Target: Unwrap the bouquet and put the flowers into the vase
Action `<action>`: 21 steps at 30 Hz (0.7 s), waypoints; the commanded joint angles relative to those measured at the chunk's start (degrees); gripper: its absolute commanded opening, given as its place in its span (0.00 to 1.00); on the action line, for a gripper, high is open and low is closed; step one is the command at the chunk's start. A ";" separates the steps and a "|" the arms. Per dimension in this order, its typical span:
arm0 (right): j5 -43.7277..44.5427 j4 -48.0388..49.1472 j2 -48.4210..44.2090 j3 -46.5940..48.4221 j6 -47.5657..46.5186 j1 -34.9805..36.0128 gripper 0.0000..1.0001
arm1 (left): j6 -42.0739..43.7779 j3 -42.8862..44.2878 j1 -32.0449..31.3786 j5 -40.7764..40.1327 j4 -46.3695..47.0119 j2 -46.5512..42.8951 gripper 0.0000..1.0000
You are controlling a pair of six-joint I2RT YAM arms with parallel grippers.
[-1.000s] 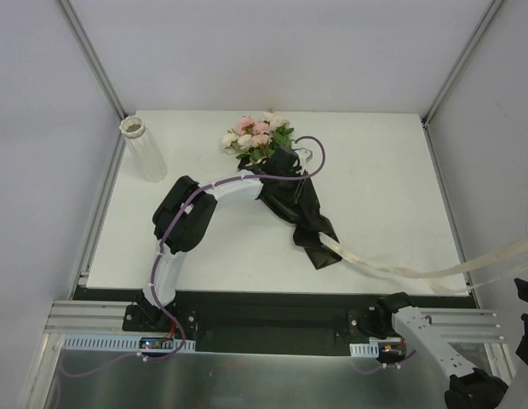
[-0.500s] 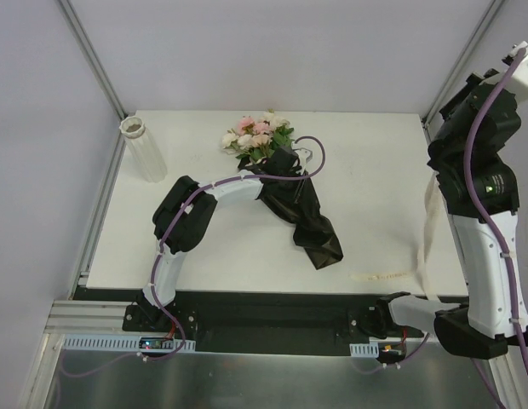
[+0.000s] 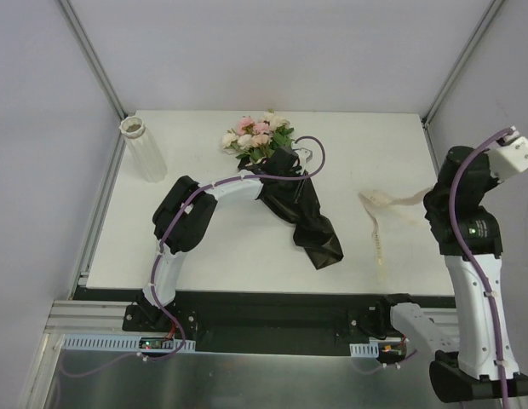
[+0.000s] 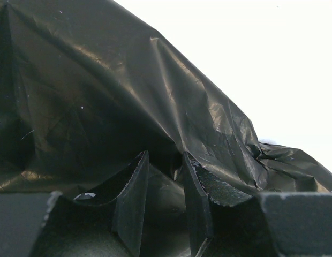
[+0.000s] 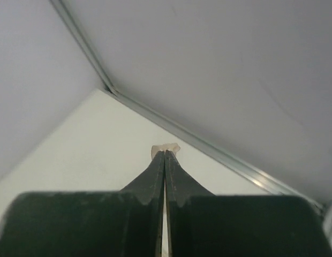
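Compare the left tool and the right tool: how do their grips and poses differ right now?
The left tool clamps a fold of the crinkled black paper wrap with a gap between its fingers; the right tool is pinched fully together on the thin cream ribbon. The left tool sits low at the pink-and-cream rose bouquet; the right tool is raised at the white table's right side, ribbon trailing down. Both hold something.
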 commanded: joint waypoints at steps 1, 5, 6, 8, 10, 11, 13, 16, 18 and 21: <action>-12.39 -13.00 -0.52 -12.71 16.76 -10.36 0.01 | 1.44 1.22 0.12 -0.64 -1.39 -0.44 0.31; -28.24 -17.40 -0.61 -15.98 20.46 -29.16 0.01 | 1.44 1.05 0.03 -0.73 -1.39 -0.62 0.31; -27.99 -18.55 -0.70 -15.29 21.51 -29.37 0.01 | 1.44 1.14 0.03 -0.73 -1.48 -0.62 0.31; -27.21 -19.00 -1.93 -13.61 21.70 -29.38 0.01 | 1.53 1.22 0.03 -0.55 -1.39 -0.62 0.31; -26.67 -18.74 -2.63 -12.56 21.52 -29.38 0.01 | 1.53 1.31 0.03 -0.64 -1.39 -0.62 0.31; -27.80 -18.47 -2.46 -12.21 21.17 -29.29 0.01 | 1.53 1.22 0.12 -0.55 -1.39 -0.71 0.31; -32.18 -15.16 -0.97 -13.42 18.98 -29.29 0.01 | 1.44 1.31 0.03 -0.46 -1.39 -0.71 0.31; -44.57 -13.46 3.68 -16.77 19.14 -29.03 0.01 | 1.44 1.40 0.03 -0.29 -1.39 -0.71 0.31; -49.07 -13.11 7.62 -19.58 20.28 -28.41 0.01 | 1.44 1.22 0.12 -0.38 -1.39 -0.88 0.31; -50.05 -9.53 12.02 -23.36 21.87 -26.22 0.04 | 1.44 1.14 0.12 -0.55 -1.39 -0.88 0.31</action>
